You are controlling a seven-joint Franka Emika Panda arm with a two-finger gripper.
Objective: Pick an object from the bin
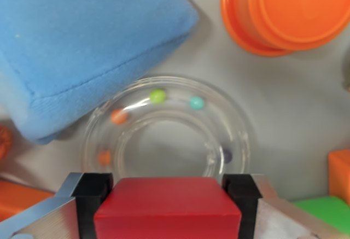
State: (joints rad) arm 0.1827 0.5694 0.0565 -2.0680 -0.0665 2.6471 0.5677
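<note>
A big blue cushion (pixel 82 47) fills the wrist view's upper left, overlapping a clear ring (pixel 164 132) with coloured beads inside, while an orange lid (pixel 287 12) sits upper right. At the bottom edge the gripper (pixel 167 209) clamps a red block (pixel 167 209) between its black pads (pixel 93 192). A green piece (pixel 328 211), probably another block, shows at the lower right.

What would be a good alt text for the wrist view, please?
The pincer holds a red block between its black fingers, above a clear ring with coloured beads. A blue cushion lies upper left, an orange lid upper right.
</note>
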